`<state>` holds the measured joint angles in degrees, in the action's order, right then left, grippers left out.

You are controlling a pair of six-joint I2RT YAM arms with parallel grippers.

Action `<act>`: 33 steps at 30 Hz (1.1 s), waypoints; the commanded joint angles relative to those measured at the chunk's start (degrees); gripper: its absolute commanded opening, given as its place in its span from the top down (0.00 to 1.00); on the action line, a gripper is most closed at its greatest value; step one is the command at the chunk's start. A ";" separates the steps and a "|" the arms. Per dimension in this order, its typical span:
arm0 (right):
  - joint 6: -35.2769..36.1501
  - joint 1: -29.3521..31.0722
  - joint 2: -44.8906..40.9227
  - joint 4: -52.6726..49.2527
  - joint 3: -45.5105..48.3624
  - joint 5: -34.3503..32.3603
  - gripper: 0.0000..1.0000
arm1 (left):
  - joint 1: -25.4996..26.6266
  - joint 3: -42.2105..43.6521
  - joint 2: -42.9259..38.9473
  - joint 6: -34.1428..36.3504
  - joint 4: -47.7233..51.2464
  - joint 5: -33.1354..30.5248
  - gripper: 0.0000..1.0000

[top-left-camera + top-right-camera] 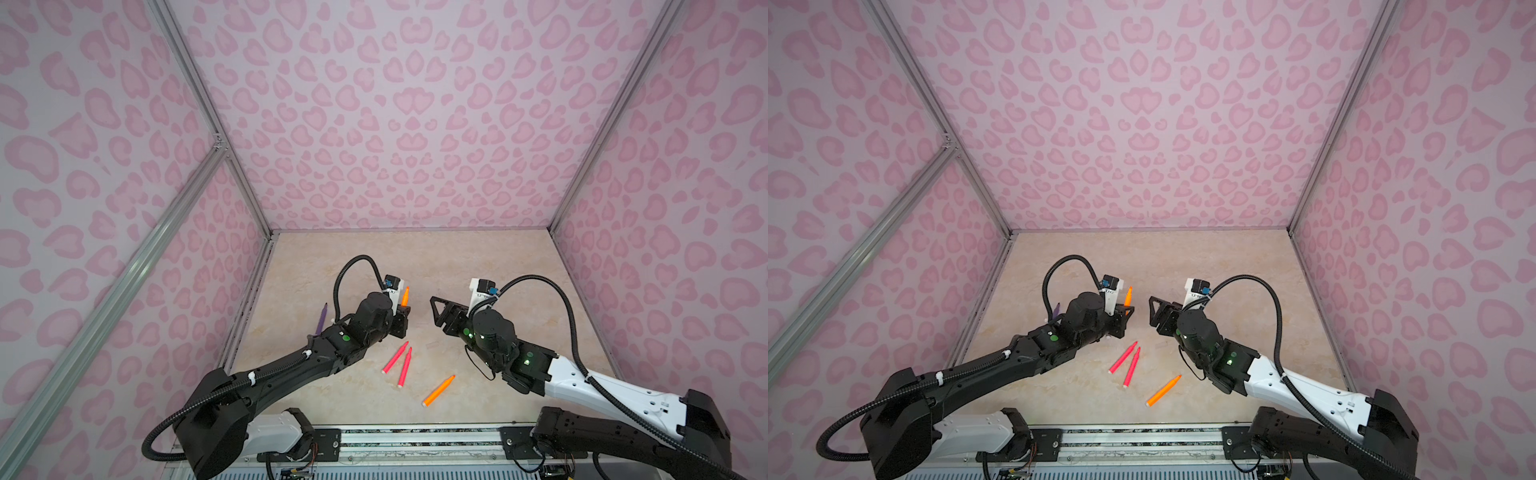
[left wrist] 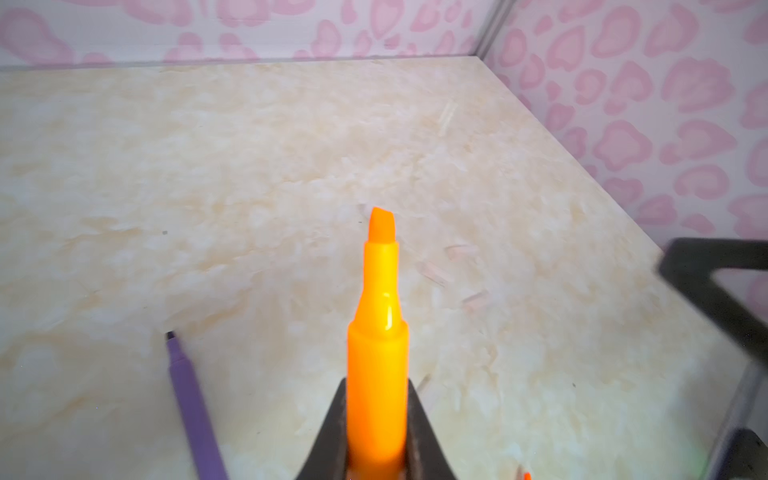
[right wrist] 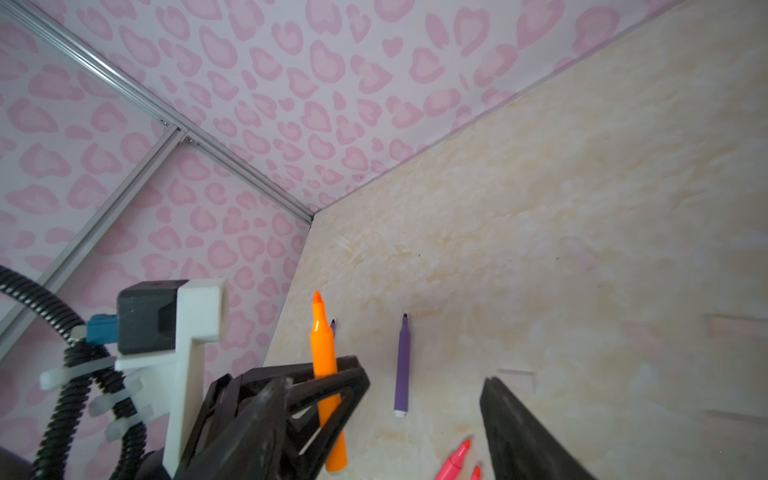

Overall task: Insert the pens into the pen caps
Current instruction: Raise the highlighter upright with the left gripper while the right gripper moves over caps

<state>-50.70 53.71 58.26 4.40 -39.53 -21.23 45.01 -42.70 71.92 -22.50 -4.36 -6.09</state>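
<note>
My left gripper [image 1: 404, 311] [image 2: 377, 384] is shut on an orange pen [image 1: 405, 295] [image 1: 1128, 296] [image 2: 377, 340], which stands up with its bare chisel tip away from the jaws. My right gripper [image 1: 436, 308] [image 1: 1154, 311] [image 3: 386, 415] is open and holds nothing, just right of that pen and apart from it. On the table lie two pink-red pens [image 1: 395, 357] [image 1: 405, 368], a second orange pen [image 1: 438, 390] and two purple pens [image 1: 321, 319] [image 3: 401, 365]. Faint clear pen caps [image 2: 434, 274] [image 2: 461, 251] [image 2: 476, 299] lie beyond the held pen; another cap [image 1: 432, 345] lies near the pink-red pens.
The beige marble table [image 1: 478, 257] is boxed in by pink-patterned walls [image 1: 395, 124] on three sides. A metal rail [image 1: 415, 440] runs along the front edge, where both arm bases sit. A further faint cap [image 2: 446, 116] lies toward the far right corner.
</note>
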 commanded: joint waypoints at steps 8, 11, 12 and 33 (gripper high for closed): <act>19.50 -4.57 3.07 -20.88 -8.05 1.18 0.09 | -2.76 11.86 -17.34 -2.94 -7.70 -14.55 0.96; 22.80 -3.82 5.19 -22.02 -8.64 9.47 0.10 | -2.74 13.41 -22.42 -1.33 -6.97 -16.24 0.96; 23.22 -3.39 5.85 -21.91 -8.23 10.39 0.10 | -2.74 13.86 -24.07 -0.78 -7.06 -16.05 0.96; 26.82 1.96 33.11 -22.18 -14.41 20.91 0.21 | -2.74 13.26 -23.98 1.32 -6.89 -14.85 0.96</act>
<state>-24.67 55.33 90.78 -18.04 -54.19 -2.76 42.28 -28.62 47.77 -21.78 -8.88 -21.17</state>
